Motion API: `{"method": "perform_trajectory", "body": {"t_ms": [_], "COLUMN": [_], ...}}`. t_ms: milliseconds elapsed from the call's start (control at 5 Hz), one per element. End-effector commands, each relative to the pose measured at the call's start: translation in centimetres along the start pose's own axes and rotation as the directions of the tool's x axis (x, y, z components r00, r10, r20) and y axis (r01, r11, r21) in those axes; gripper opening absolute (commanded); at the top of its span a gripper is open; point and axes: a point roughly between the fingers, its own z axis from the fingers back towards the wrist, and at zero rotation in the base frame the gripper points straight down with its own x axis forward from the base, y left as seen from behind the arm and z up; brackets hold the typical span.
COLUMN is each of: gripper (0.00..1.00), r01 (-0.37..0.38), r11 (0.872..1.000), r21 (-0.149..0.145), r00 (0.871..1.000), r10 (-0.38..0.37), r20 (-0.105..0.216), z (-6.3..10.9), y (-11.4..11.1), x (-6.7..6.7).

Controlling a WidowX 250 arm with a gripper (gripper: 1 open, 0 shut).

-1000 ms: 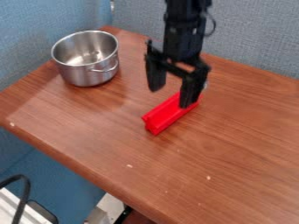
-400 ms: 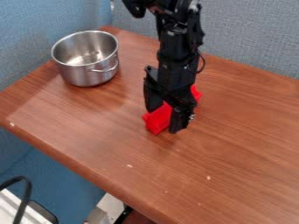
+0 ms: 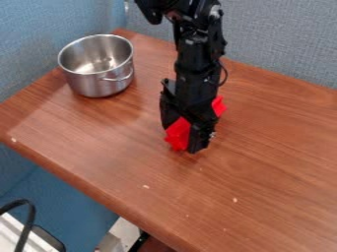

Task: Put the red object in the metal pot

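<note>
With the shiny round steel pot (image 3: 98, 66) as reference, black two-finger gripper (image 3: 188, 116) is straddling red rectangular plastic-looking bar (image 3: 176, 137) right of it, jaws spread, contact probably starting.

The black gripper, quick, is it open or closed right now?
The gripper is open, down around the red block; I can't tell if it touches it.
</note>
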Motion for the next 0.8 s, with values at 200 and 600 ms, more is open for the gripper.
{"method": "perform_trajectory", "body": {"t_ms": [200,600], "gripper": [0.00,1.00], "r01": [0.010,-0.004], "r11": [1.000,1.000], "r21": [-0.002,-0.014], "r00": [0.999,1.000], "r10": [-0.010,0.005], "r20": [0.040,0.027], "z": [1.72,2.13], "y": [0.98,0.59], "x": [0.71,0.26]}}
